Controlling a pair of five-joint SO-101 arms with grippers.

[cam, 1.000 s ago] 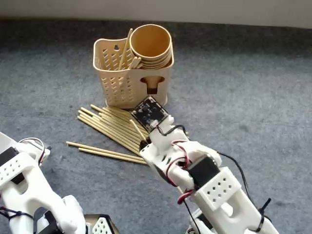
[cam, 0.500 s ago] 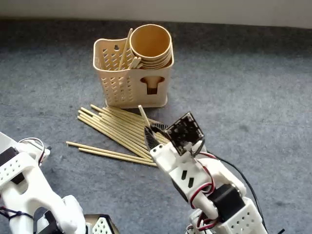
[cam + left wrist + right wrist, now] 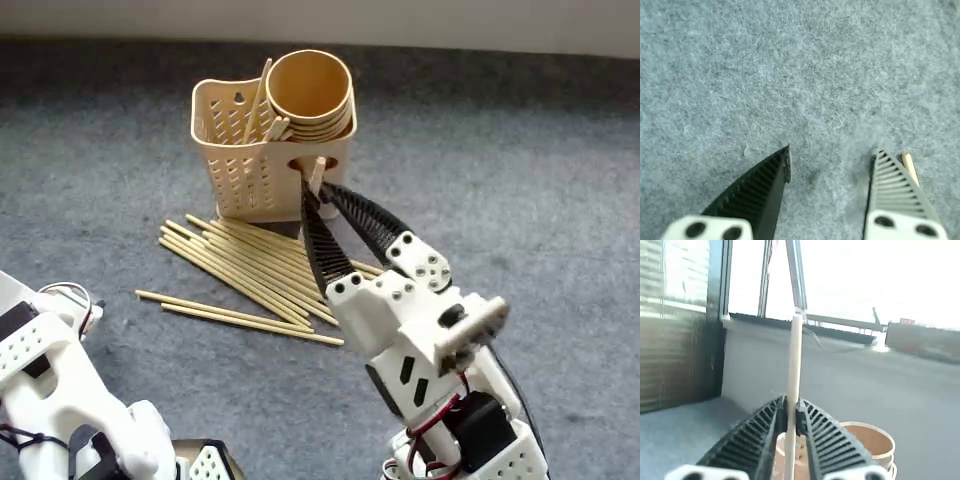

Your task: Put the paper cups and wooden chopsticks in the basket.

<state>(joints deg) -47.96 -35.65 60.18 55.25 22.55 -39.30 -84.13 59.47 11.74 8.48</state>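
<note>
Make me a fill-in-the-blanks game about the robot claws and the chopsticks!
1. The right claw is shut on one wooden ____.
2. The paper cups sit stacked inside the ____.
3. The left claw is wide ____ with nothing in it.
4. The other chopsticks lie in a pile on the grey ____.

Missing words: chopstick; basket; open; carpet.

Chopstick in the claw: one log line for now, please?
right claw: shut on chopstick, near basket | left claw: open over carpet | paper cups: in basket | loose chopsticks: on carpet
</note>
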